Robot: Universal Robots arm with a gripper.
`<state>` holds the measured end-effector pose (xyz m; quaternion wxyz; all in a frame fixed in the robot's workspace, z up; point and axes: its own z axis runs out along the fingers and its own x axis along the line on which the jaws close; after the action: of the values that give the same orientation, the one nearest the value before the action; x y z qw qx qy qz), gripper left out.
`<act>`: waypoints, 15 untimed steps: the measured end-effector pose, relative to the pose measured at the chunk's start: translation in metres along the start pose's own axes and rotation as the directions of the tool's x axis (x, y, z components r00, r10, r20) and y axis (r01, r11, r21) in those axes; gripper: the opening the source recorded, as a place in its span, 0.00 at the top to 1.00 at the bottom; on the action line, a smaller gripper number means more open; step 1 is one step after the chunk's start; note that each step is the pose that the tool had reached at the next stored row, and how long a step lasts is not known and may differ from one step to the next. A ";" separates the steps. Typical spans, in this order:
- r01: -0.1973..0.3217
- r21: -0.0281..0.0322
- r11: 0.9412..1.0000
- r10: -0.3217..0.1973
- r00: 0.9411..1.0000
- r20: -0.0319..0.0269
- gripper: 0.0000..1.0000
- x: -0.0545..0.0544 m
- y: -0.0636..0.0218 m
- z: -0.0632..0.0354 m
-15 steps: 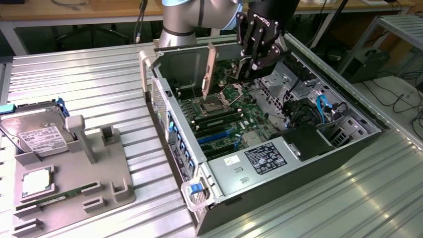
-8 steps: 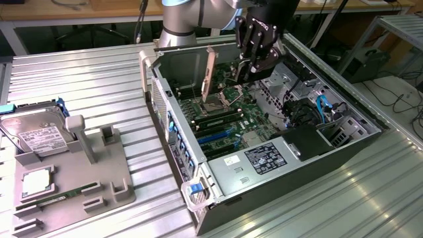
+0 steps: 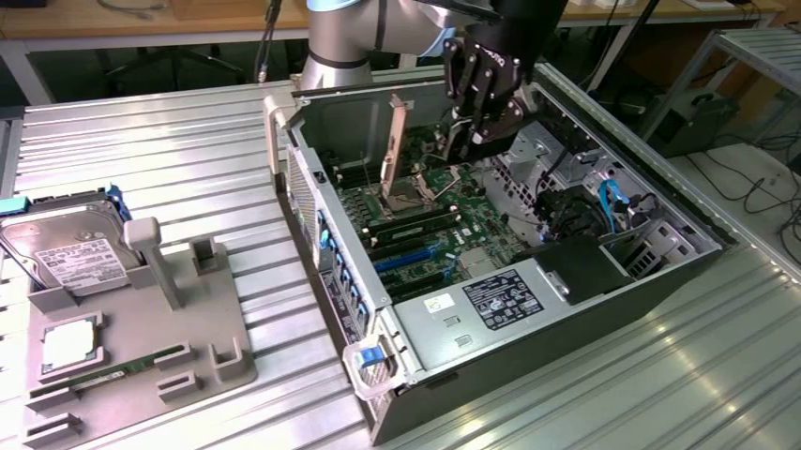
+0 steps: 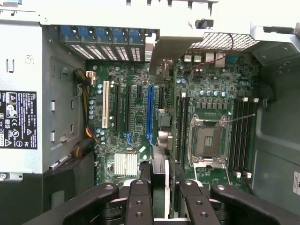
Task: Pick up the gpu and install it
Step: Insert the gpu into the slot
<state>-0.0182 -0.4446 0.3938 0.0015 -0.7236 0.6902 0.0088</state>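
We had the black gripper clamped on the thin flat green-and-black gpu card, held edge-on over the green motherboard inside the open black computer case; any tilt risked missing the blue slot.

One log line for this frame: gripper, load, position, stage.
gripper: shut on gpu | gpu: held on edge | position: above motherboard in open case | stage: not yet seated

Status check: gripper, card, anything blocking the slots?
Gripper shut on the gpu, edge-on. Hanging over the motherboard inside the open case. Slots look clear.
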 end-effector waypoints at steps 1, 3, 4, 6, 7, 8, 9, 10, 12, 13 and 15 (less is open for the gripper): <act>0.000 0.000 1.000 0.000 1.000 0.000 0.72 0.000 0.0000 0.0008; 0.000 0.000 1.000 0.000 1.000 0.000 0.72 0.000 0.0000 0.0026; 0.000 0.000 1.000 0.000 1.000 0.000 0.72 0.000 0.0000 0.0033; 0.000 0.000 1.000 0.000 1.000 0.000 0.72 0.000 0.0000 0.0049; 0.000 0.000 1.000 0.000 1.000 0.000 0.72 0.000 -0.0001 0.0056; 0.000 0.000 1.000 0.000 1.000 0.000 0.72 0.000 -0.0001 0.0062; 0.000 0.000 1.000 0.000 1.000 0.000 0.72 0.000 -0.0001 0.0069; 0.000 0.000 1.000 0.000 1.000 0.000 0.72 0.000 -0.0001 0.0076; 0.000 0.000 1.000 0.000 1.000 0.000 0.72 0.000 -0.0001 0.0088; 0.000 0.000 1.000 0.000 1.000 0.000 0.72 0.000 -0.0001 0.0095; 0.000 0.000 1.000 0.000 1.000 0.000 0.72 0.000 -0.0001 0.0107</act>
<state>-0.0182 -0.4446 0.3831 0.0014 -0.7236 0.6902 0.0088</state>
